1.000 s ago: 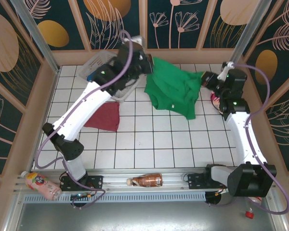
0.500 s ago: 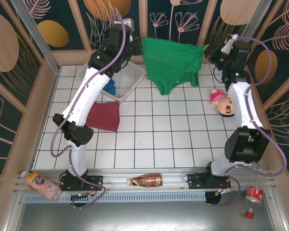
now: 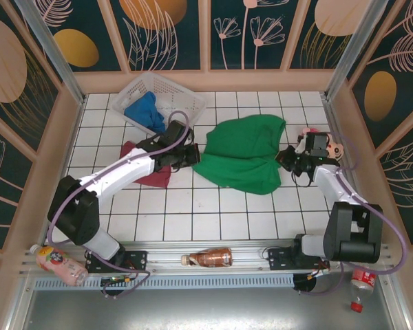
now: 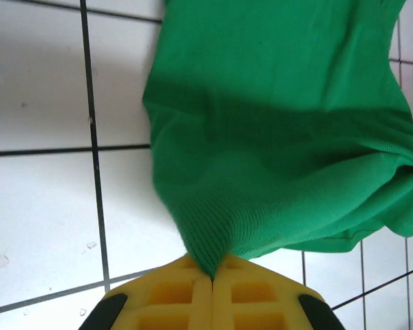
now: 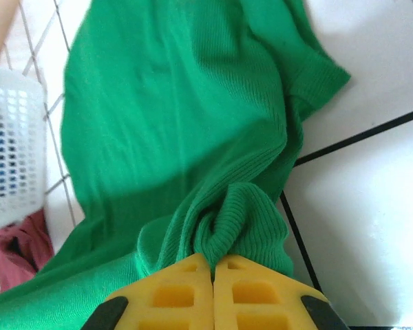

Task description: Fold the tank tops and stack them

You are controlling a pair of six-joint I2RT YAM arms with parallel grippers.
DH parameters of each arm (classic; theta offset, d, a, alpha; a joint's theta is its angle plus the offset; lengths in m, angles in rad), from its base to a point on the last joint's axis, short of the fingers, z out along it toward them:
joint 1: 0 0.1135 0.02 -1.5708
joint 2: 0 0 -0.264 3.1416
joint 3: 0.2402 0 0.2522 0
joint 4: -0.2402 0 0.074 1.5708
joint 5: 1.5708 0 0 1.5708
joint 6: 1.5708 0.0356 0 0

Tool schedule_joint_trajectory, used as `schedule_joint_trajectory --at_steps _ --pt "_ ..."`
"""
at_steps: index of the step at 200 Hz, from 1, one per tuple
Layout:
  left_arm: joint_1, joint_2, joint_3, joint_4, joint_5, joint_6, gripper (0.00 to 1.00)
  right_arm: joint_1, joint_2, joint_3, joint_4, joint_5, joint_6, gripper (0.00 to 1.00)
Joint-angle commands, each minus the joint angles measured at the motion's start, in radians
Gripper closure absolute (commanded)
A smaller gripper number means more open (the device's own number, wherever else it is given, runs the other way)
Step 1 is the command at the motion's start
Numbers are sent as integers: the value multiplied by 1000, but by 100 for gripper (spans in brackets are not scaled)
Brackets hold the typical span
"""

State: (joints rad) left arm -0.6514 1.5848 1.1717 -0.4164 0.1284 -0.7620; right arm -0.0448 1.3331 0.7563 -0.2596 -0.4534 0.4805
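The bright green tank top (image 3: 242,152) lies spread on the white tiled table, mid-right. My left gripper (image 3: 193,155) is shut on its left edge; in the left wrist view the yellow jaws pinch a ribbed fold of the green tank top (image 4: 275,165). My right gripper (image 3: 284,158) is shut on the right edge, where a bunched fold of the green tank top (image 5: 193,137) sits between the yellow jaws. The maroon-red tank top (image 3: 153,175) lies flat under the left arm. The blue tank top (image 3: 144,112) is heaped in the white basket (image 3: 186,102).
A pink doll-like toy (image 3: 334,148) lies just behind the right gripper by the right wall. Bottles (image 3: 210,258) rest on the front rail, one more bottle (image 3: 55,262) at front right. Wooden walls ring the table.
Both grippers held the green tank top stretched up high at the back; now they have come down and toward the front, laying it spread on the tiles.
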Motion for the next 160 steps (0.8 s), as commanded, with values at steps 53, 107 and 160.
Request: schedule_joint_trajectory --at_steps 53,107,160 --pt "5 120 18 66 -61 -27 100 -6 66 41 -74 317 -158 51" --pt "3 158 24 1 -105 -21 100 35 -204 -90 -273 237 -37 41" --pt "3 178 54 -98 -193 -12 100 83 -233 -231 -212 203 100 45"
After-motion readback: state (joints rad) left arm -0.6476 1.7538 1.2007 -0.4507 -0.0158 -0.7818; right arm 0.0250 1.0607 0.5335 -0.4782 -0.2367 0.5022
